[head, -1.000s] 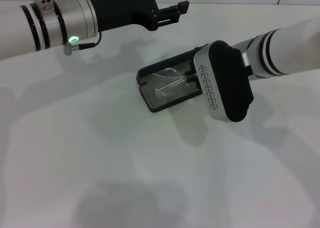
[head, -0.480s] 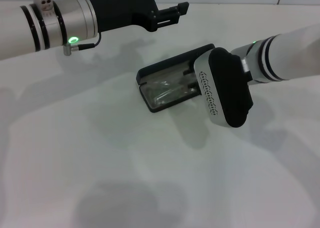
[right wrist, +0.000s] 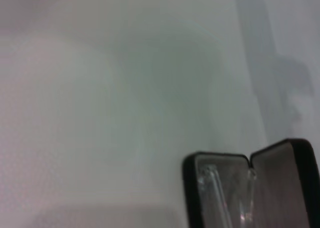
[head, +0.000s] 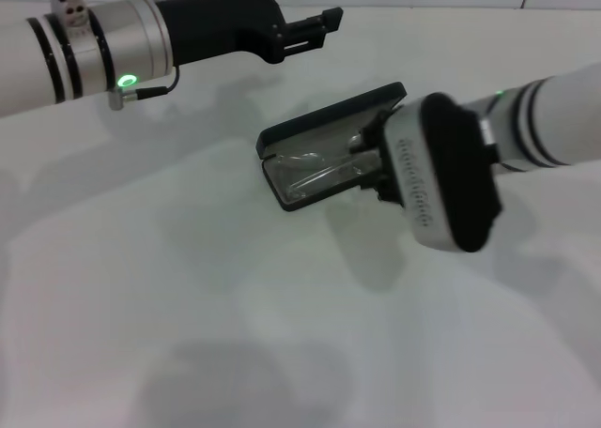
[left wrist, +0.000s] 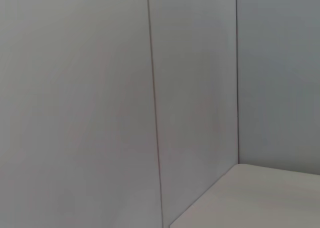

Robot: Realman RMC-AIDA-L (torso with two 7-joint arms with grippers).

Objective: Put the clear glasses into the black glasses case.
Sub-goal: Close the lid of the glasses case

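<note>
The black glasses case lies open in the middle of the white table, its lid tilted up on the far side. The clear glasses rest in the case's lower half, on the grey lining. My right gripper is at the case's right end, open, with its fingers apart just off the glasses' end. In the right wrist view the open case holds the glasses. My left gripper hangs parked above the table's far middle, just beyond the case.
The white table spreads wide around the case, with a wall along the far edge. The left wrist view shows only wall panels and a corner of the table.
The glasses went from slightly raised in the right gripper down into the case. The right gripper has since drawn back to the right. The left arm shifted a little left.
</note>
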